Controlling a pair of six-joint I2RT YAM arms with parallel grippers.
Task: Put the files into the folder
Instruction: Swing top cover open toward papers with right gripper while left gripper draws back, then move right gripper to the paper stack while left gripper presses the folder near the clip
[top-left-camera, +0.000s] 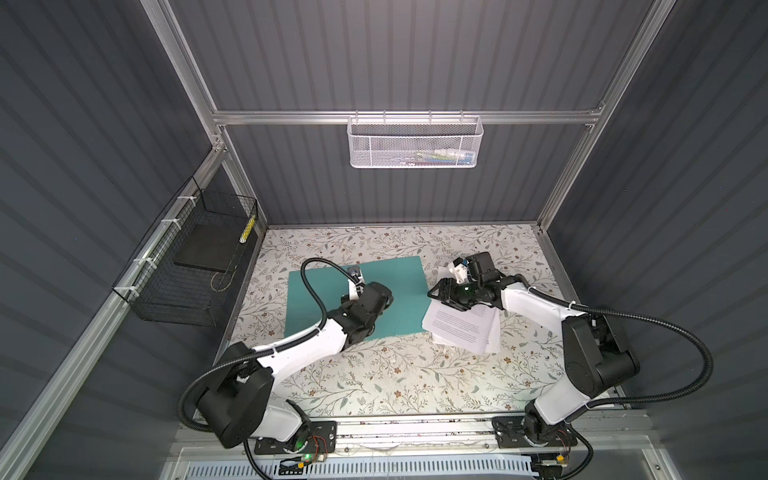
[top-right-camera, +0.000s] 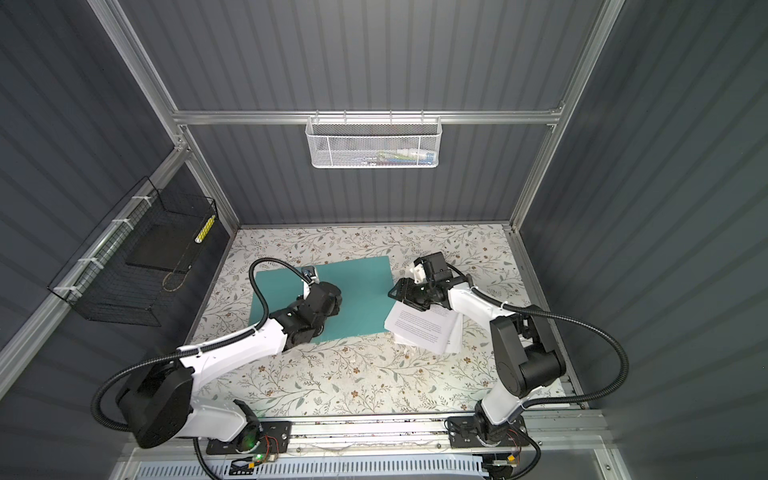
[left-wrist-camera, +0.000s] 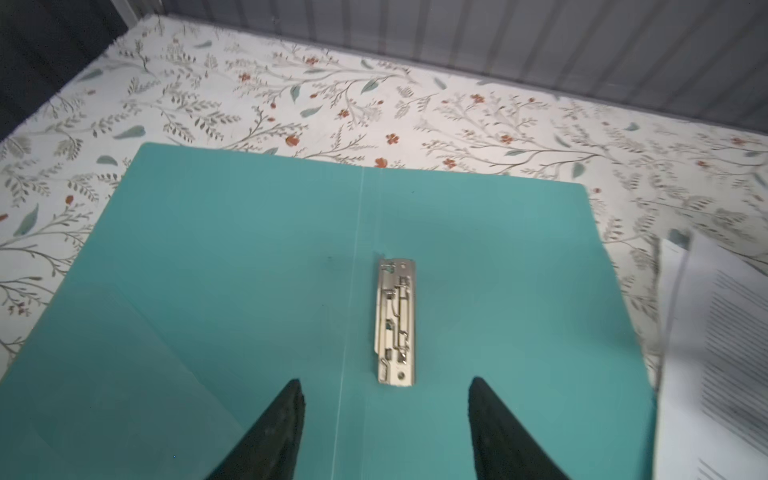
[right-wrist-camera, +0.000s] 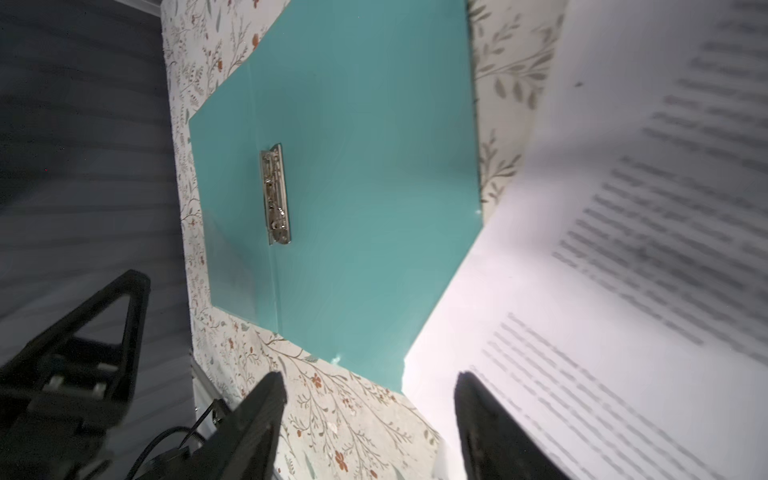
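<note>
The teal folder (top-left-camera: 405, 282) (top-right-camera: 365, 286) lies open and flat on the floral table. Its metal clip (left-wrist-camera: 397, 320) (right-wrist-camera: 275, 195) sits by the spine. The files (top-left-camera: 461, 328) (top-right-camera: 424, 328) are a loose pile of white printed sheets to the right of the folder, and one corner overlaps the folder's right edge. They also show in the wrist views (left-wrist-camera: 715, 353) (right-wrist-camera: 602, 249). My left gripper (top-left-camera: 386, 301) (top-right-camera: 336, 299) (left-wrist-camera: 386, 385) hovers open over the folder's middle, just short of the clip, holding nothing. My right gripper (top-left-camera: 434, 293) (top-right-camera: 395, 293) (right-wrist-camera: 370, 380) is open above the sheets' left edge, turned sideways.
A black wire basket (top-left-camera: 187, 270) hangs on the left wall with a black slab (top-left-camera: 205, 251) inside. A white mesh basket (top-left-camera: 413, 143) hangs on the back wall. The floral table cover (top-left-camera: 374, 382) stretches bare toward the front.
</note>
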